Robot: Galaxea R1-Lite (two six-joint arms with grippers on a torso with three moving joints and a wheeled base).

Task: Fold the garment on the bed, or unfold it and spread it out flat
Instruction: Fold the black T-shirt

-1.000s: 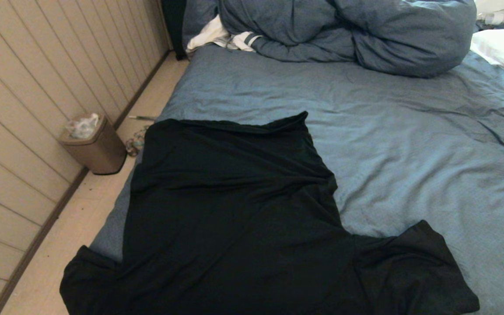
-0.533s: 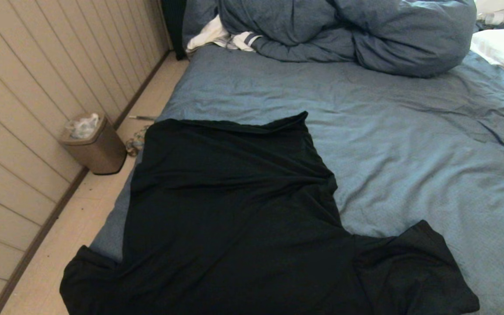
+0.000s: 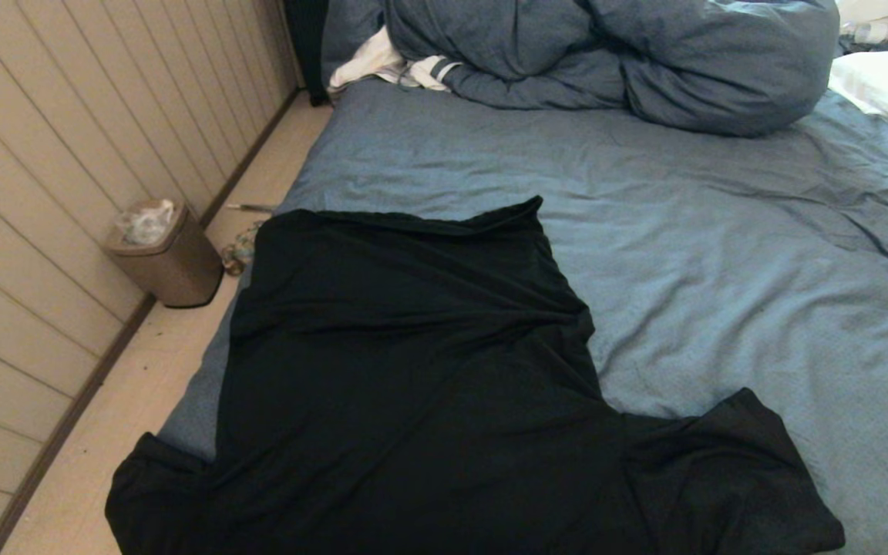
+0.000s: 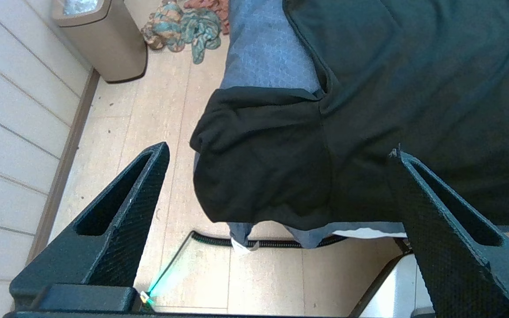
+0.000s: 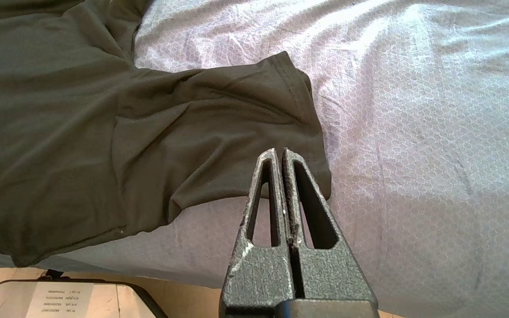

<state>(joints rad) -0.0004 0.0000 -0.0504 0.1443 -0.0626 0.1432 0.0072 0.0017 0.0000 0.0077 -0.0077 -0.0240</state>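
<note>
The black T-shirt point(image 3: 413, 370) lies spread plain side up on the near left part of the bed point(image 3: 721, 254), hem toward the far side. Its left sleeve point(image 4: 259, 154) droops over the mattress corner, and its right sleeve point(image 5: 219, 132) lies flat on the sheet. No arm shows in the head view. My left gripper point(image 4: 279, 152) hangs open above the left sleeve and the floor, nothing between its fingers. My right gripper point(image 5: 279, 151) is shut and empty, its tips over the near edge of the right sleeve.
A bunched blue-grey duvet point(image 3: 613, 54) and a white striped cloth point(image 3: 382, 65) lie at the far end of the bed. A tan bin point(image 3: 163, 258) and a colourful cloth point(image 4: 184, 26) sit on the floor by the panelled wall. A black cable point(image 4: 219, 240) runs along the floor.
</note>
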